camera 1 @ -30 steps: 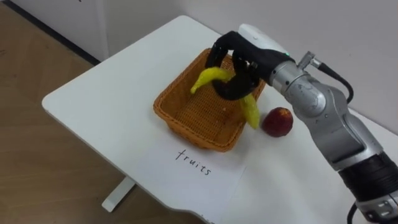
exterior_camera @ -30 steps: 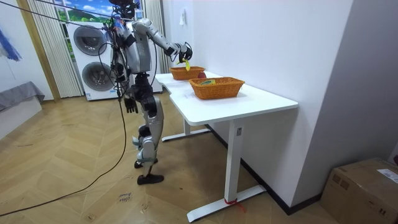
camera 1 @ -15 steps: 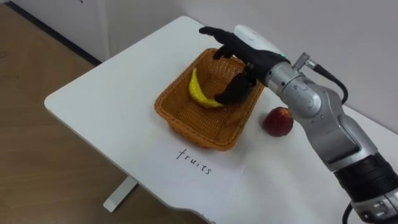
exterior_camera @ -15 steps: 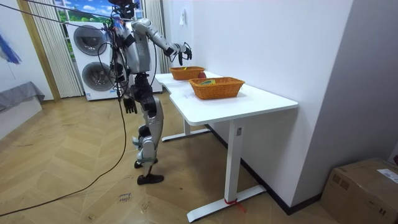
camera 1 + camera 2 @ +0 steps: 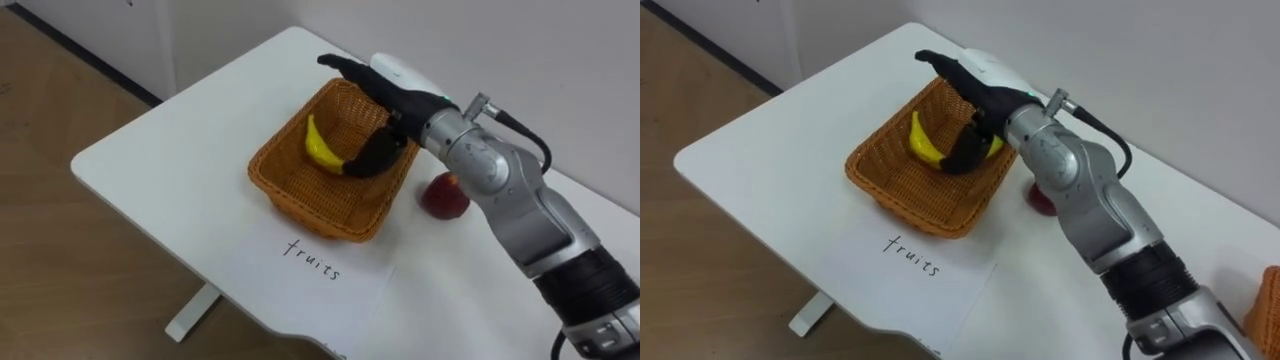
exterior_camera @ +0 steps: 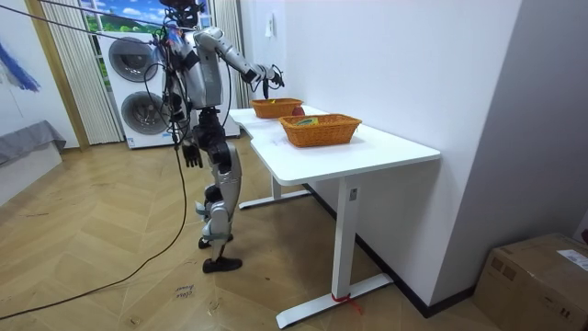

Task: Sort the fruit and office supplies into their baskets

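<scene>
Wicker basket [image 5: 300,200] on a white table [image 5: 160,150], in the left eye view. A yellow banana [image 5: 320,150] lies inside it, near the far left wall. The robot's right hand [image 5: 398,90] reaches in from the right and hovers over the basket's far right corner. It is open and grips nothing: the fingers are straight and point left, and the thumb hangs down into the basket by the banana's end. Whether they touch cannot be told. A red apple [image 5: 446,195] sits on the table just right of the basket. A sheet of paper [image 5: 310,270] with a handwritten word lies at the basket's near side.

Room view: the robot stands at the table's far end, right arm stretched out, with the hand [image 6: 266,77] above the basket [image 6: 276,108]. A second basket [image 6: 320,131] sits nearer on the table. The left hand [image 6: 191,154] hangs at the robot's side, its state too small to tell. Washing machines [image 6: 138,64] stand behind the robot, and a cardboard box [image 6: 537,274] is on the floor at the near right.

Right eye view: the banana [image 5: 925,148] lies in the basket [image 5: 900,200] under the open hand [image 5: 985,80]. The apple [image 5: 1040,202] is mostly hidden behind the arm. A corner of the second basket [image 5: 1268,300] shows at the right edge.
</scene>
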Robot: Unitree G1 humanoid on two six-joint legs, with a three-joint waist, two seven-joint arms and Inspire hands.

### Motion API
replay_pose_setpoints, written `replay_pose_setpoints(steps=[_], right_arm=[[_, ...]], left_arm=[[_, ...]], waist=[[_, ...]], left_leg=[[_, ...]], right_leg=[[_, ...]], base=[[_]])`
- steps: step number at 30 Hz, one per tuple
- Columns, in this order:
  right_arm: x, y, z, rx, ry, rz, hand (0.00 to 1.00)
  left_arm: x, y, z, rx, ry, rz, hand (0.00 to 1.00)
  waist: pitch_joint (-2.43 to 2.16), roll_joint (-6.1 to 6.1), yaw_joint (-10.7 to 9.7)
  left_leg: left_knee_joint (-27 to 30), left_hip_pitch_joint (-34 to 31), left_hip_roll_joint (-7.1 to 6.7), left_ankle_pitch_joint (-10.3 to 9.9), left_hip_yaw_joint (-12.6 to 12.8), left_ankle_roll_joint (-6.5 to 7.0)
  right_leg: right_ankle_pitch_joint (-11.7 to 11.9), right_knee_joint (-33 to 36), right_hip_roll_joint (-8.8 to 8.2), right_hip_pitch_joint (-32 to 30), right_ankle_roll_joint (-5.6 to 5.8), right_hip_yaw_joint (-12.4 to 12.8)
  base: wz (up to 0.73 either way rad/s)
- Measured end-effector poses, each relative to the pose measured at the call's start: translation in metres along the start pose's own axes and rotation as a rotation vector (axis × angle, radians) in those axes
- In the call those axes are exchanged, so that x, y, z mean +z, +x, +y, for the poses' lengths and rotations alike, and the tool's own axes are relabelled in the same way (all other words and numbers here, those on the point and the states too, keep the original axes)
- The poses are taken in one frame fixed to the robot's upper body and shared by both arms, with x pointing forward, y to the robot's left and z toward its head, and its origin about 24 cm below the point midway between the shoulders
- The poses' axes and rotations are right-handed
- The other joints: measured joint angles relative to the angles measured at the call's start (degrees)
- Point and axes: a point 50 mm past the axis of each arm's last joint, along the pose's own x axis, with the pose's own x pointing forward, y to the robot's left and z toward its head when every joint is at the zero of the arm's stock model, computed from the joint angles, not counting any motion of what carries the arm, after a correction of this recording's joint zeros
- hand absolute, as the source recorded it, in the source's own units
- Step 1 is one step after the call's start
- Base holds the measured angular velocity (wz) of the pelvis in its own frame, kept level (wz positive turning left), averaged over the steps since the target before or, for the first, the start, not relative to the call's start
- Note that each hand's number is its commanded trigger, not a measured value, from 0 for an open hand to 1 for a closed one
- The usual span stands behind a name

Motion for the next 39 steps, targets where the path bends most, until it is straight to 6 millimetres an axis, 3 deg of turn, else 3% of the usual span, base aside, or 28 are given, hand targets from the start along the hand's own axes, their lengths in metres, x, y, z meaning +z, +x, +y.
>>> replay_pose_setpoints(steps=[5,9,11,17,23,28,31,35,39], right_arm=[[-0.001,-0.001,-0.006,-0.055,0.046,-0.005,0.0],[-0.004,-0.003,-0.019,-0.156,0.12,-0.01,0.0],[-0.005,-0.005,-0.024,-0.214,0.17,-0.017,0.0],[-0.015,-0.011,-0.031,-0.354,0.27,-0.001,0.0],[-0.028,-0.015,-0.024,-0.426,0.377,0.041,0.0],[-0.043,-0.019,-0.016,-0.47,0.47,0.094,0.0],[-0.059,-0.024,-0.005,-0.507,0.58,0.169,0.0],[-0.063,-0.024,0.002,-0.519,0.637,0.197,0.0],[-0.065,-0.026,0.002,-0.556,0.649,0.215,0.0]], left_arm=[[0.001,0.0,0.0,0.003,-0.001,-0.001,0.0],[-0.003,-0.002,-0.001,0.003,0.004,0.004,0.0],[-0.005,-0.003,-0.001,0.014,0.016,0.008,0.0],[-0.01,-0.006,-0.008,0.014,0.012,0.029,0.0],[-0.009,-0.009,-0.015,-0.016,0.017,0.021,0.0],[-0.016,-0.013,-0.02,-0.036,0.038,0.025,0.0],[-0.019,-0.014,-0.021,-0.041,0.043,0.035,0.0],[-0.022,-0.015,-0.025,-0.051,0.047,0.049,0.0],[-0.02,-0.016,-0.028,-0.062,0.06,0.041,0.0]], waist=[[-0.17,0.11,-0.66],[-0.84,1.35,-1.29],[-0.96,1.91,-2.07],[-0.77,3.0,-4.23],[-0.82,4.05,-5.74],[-1.08,5.92,-7.17],[-1.03,6.28,-7.34],[-1.03,6.55,-8.42],[-1.47,7.24,-8.46]], left_leg=[[0.41,-0.04,-0.01,0.0,0.08,0.0],[0.82,0.2,-0.21,0.03,0.03,0.05],[0.82,0.52,-0.29,0.1,0.03,0.16],[0.8,1.13,-0.38,0.11,0.57,0.19],[0.85,1.08,-0.42,0.47,0.87,0.15],[0.77,1.11,-0.61,0.7,0.93,0.28],[0.76,0.96,-0.63,0.73,0.78,0.28],[0.76,0.71,-0.71,0.73,0.66,0.28],[0.65,0.89,-0.74,0.74,0.54,0.29]], right_leg=[[0.0,0.01,-0.01,0.02,0.0,-0.06],[0.0,0.0,-0.17,0.39,0.0,0.06],[0.0,-0.03,-0.27,0.66,0.0,0.08],[0.02,-0.01,-0.39,1.65,0.21,0.09],[0.04,0.1,-0.52,1.55,0.25,0.18],[0.07,0.2,-0.73,1.42,0.3,0.09],[0.08,0.2,-0.73,1.28,0.3,0.03],[0.08,0.16,-0.74,1.01,0.31,0.03],[0.08,0.07,-0.72,1.19,0.32,0.02]], base=[[0.02],[0.0],[0.0],[-0.02],[-0.01],[0.0],[0.0],[0.0],[0.0]])
